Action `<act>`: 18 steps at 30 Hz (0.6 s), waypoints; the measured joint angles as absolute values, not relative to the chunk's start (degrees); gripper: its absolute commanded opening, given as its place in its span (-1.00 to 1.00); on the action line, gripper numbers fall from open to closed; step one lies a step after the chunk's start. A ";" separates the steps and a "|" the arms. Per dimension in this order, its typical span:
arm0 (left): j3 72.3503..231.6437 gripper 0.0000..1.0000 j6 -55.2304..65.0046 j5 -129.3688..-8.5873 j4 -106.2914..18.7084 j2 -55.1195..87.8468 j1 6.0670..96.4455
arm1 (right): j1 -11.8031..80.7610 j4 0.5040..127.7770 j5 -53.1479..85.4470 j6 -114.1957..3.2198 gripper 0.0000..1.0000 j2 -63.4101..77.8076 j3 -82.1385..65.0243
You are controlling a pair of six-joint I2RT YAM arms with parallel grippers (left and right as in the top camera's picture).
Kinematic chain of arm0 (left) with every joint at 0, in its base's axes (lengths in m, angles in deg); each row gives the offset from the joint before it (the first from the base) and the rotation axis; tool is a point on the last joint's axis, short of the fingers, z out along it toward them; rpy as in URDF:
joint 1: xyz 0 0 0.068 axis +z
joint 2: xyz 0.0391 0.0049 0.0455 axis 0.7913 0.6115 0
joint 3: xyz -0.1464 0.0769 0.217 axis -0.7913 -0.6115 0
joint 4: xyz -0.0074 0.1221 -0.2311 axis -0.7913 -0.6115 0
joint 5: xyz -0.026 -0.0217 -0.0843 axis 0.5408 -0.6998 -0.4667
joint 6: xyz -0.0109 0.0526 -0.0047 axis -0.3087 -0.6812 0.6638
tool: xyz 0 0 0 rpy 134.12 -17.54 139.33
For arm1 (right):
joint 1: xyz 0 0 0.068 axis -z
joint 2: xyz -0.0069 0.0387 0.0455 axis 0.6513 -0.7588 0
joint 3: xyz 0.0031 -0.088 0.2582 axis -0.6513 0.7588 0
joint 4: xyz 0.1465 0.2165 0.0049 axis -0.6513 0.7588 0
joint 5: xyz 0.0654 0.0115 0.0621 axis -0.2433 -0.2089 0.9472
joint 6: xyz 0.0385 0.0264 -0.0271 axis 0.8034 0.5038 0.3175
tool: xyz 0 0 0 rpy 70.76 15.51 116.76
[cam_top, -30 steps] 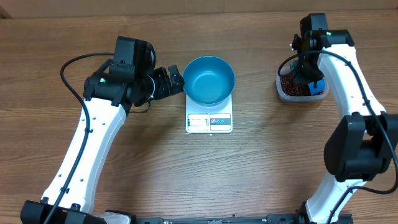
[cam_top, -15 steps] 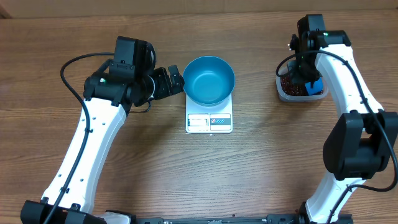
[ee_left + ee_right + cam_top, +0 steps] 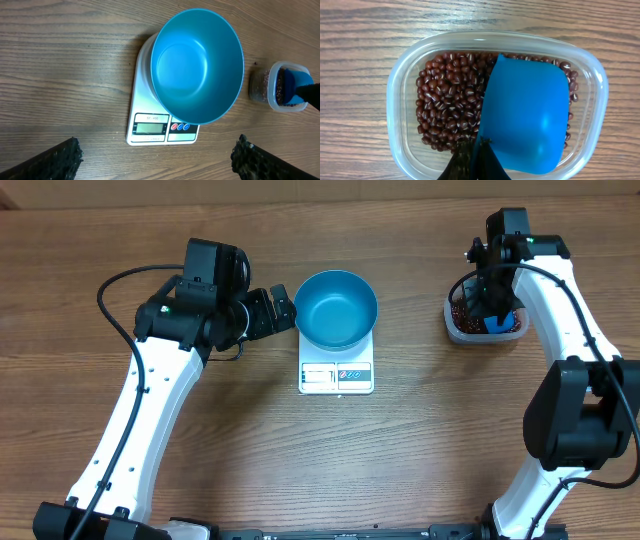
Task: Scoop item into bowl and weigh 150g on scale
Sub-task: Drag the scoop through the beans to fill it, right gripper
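Beans: a loose heap of dark red-brown beans (image 3: 447, 100) lies in the clear tub (image 3: 400, 80) at the right of the worktop (image 3: 420, 460), well apart from the scale.
Bowl: the blue bowl (image 3: 197, 65) sits on the white scale (image 3: 336, 376) and looks empty.
Right gripper (image 3: 470, 165): pinched together on the handle end of the blue scoop (image 3: 530, 115), whose cup lies over the tub's right half.
Left gripper (image 3: 287, 310): spread wide apart, holding nothing, just beside the bowl's left rim.
Stage: scooping, I'd judge; nothing weighed yet.
Risk, spill: a tilted scoop on the long carry would scatter beans.
Risk, tub: digging hard could shove the light tub.
Risk, reading: the left gripper nudging the bowl would upset the weight.
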State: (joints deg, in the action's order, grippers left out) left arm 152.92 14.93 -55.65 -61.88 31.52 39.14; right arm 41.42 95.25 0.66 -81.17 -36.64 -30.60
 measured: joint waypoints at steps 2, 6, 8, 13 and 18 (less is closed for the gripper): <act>152.92 0.99 14.93 -55.65 -61.88 31.52 39.14 | 41.46 95.19 0.71 -79.92 -0.93 -36.64 -30.60; 152.92 0.99 14.93 -55.65 -61.88 31.52 39.14 | 42.25 94.75 3.05 -78.11 -0.92 -36.64 -30.51; 152.92 0.99 14.93 -55.65 -61.88 31.52 39.14 | 43.06 94.53 5.25 -77.72 -0.93 -36.64 -30.49; 152.92 0.99 14.93 -55.65 -61.88 31.52 39.14 | 45.22 94.36 10.48 -77.08 -0.93 -36.64 -30.34; 152.92 0.99 14.93 -55.65 -61.88 31.52 39.14 | 49.27 94.23 18.56 -77.08 -0.93 -36.72 -30.27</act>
